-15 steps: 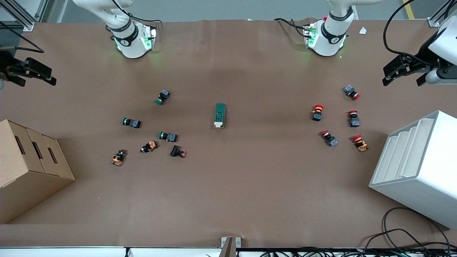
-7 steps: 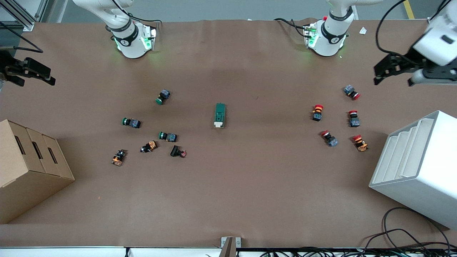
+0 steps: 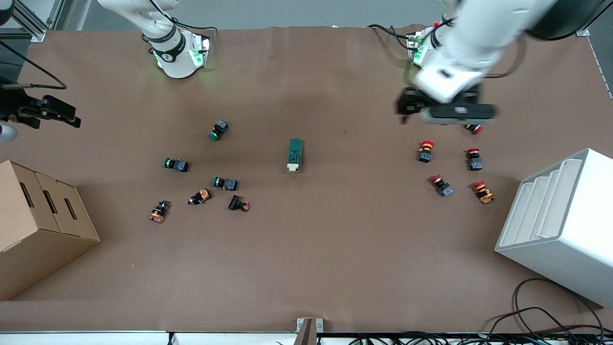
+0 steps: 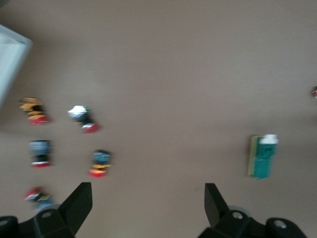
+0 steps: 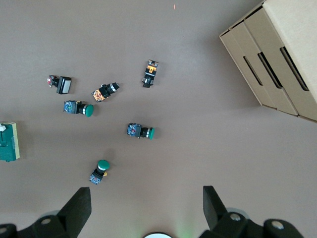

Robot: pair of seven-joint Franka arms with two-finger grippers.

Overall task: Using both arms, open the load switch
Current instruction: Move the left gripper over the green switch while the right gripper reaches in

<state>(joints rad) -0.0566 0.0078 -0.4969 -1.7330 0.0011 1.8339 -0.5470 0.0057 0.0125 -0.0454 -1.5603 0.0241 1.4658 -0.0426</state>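
brown-covered table [image 3: 335,249], wide and flat. load switch [image 3: 295,155] lies at the middle, white toggle end toward the front camera. toward the right arm's end: a scatter of green push-buttons [image 3: 219,130] and orange-and-black parts [image 3: 158,211], then a cardboard box [image 3: 38,225] at the edge. toward the left arm's end: a cluster of red push-buttons [image 3: 425,150], and a white stepped bin [image 3: 560,225] near the corner. both arm bases [image 3: 177,55] stand along the table's edge farthest from the front camera.
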